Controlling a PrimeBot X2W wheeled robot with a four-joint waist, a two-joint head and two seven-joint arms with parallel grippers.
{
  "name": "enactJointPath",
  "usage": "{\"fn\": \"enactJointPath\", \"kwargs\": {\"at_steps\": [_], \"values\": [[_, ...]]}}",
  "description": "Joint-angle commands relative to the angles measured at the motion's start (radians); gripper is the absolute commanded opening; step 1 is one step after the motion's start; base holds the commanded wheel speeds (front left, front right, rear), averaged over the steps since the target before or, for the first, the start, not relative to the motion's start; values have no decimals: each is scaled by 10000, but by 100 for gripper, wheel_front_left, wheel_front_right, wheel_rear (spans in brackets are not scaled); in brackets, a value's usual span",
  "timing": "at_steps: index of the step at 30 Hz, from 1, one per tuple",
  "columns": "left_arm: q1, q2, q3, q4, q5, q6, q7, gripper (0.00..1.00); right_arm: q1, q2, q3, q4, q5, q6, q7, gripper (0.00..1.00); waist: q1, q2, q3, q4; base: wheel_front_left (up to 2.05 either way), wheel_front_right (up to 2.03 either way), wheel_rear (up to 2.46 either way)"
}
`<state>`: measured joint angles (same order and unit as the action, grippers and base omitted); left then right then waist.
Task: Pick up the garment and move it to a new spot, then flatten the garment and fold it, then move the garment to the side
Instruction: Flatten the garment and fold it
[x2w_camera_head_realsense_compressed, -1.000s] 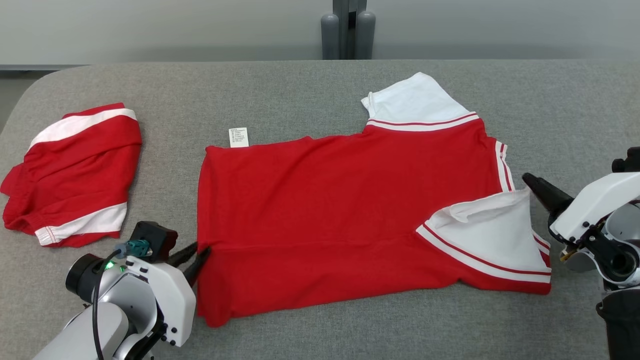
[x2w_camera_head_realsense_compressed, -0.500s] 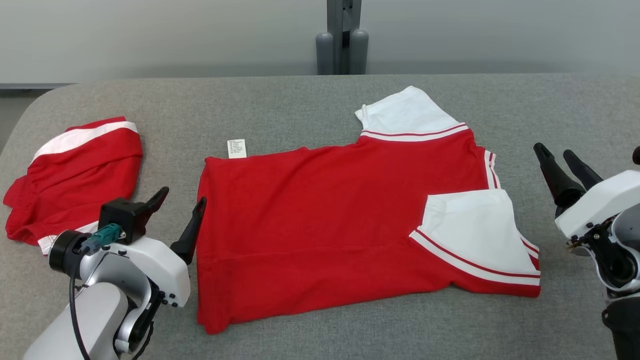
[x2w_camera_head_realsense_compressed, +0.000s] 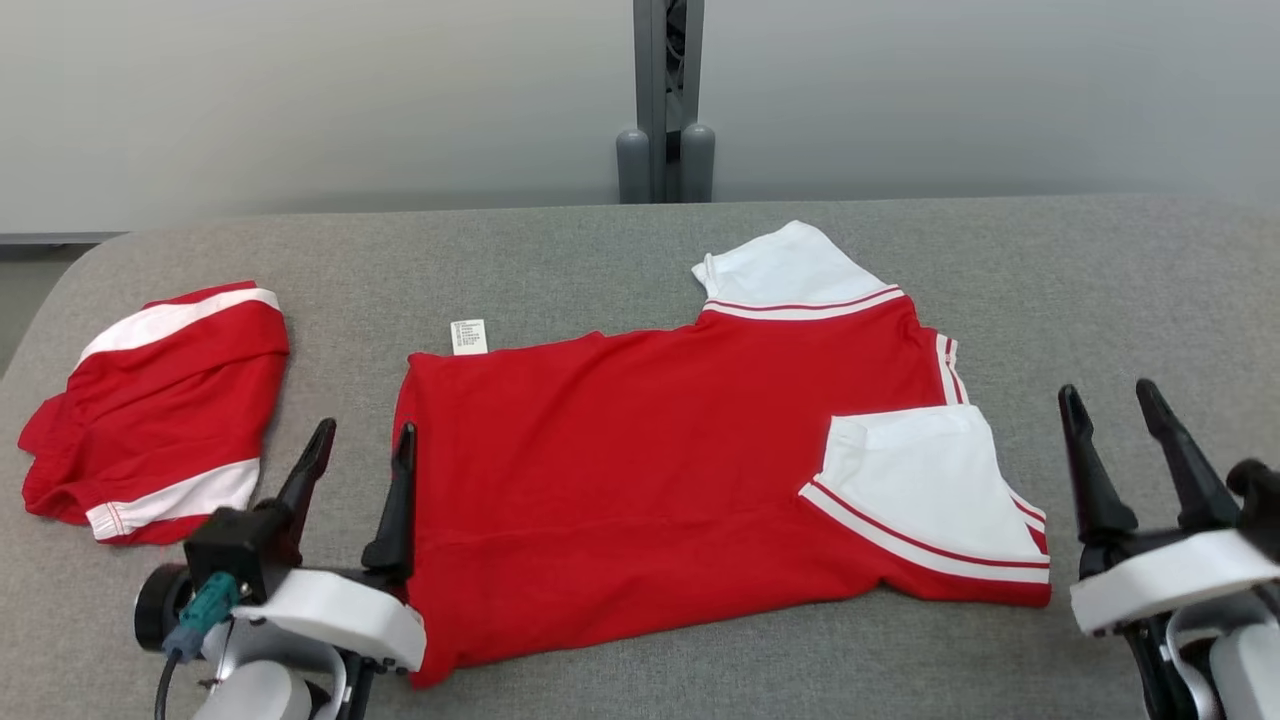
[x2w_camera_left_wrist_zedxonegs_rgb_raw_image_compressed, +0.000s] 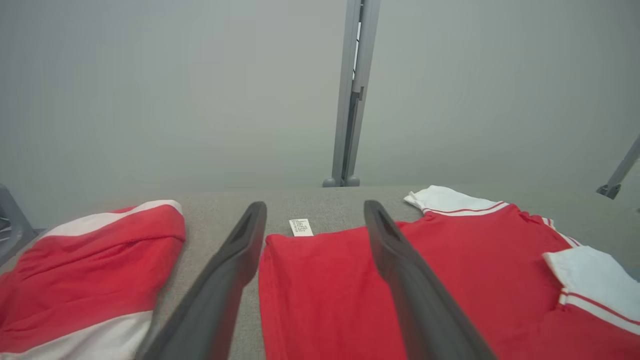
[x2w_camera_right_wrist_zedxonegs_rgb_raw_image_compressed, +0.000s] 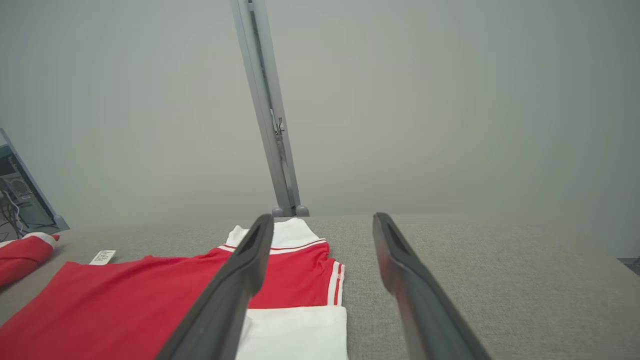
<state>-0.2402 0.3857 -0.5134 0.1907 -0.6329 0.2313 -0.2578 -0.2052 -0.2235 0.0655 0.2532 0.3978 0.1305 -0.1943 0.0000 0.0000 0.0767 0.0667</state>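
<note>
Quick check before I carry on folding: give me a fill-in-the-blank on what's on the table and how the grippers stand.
The red shirt lies spread on the ____ table. The left gripper and right gripper both stand ____, holding nothing. A second red garment lies on the shirt's ____ side in the head view. Missing: grey; open; left.

My left gripper (x2w_camera_head_realsense_compressed: 365, 428) ends in two long, dark, tapering fingers (x2w_camera_head_realsense_compressed: 395, 505) set in a white curved shell (x2w_camera_head_realsense_compressed: 340, 615). On that shell's outer side I see a black block (x2w_camera_head_realsense_compressed: 238, 545), a teal connector (x2w_camera_head_realsense_compressed: 203, 607) and a thin dark cable (x2w_camera_head_realsense_compressed: 160, 685) leading from it. My right gripper (x2w_camera_head_realsense_compressed: 1106, 390) has matching dark fingers above a white casing (x2w_camera_head_realsense_compressed: 1165, 580).
</note>
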Motion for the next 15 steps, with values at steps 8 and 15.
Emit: {"fn": "enactJointPath", "kwargs": {"at_steps": [8,15], "values": [[2244,-1359,1633,-591,1101,-85,-65,100,1218,998,-785,256,-1254,5,-727,100,0,0,-450,-81,0,0,0],[3120,-2232,2615,-332,1967,-711,-68,100,1586,1348,-1058,293,-1513,5,-729,100,0,0,-626,-41,0,0,0]]}}
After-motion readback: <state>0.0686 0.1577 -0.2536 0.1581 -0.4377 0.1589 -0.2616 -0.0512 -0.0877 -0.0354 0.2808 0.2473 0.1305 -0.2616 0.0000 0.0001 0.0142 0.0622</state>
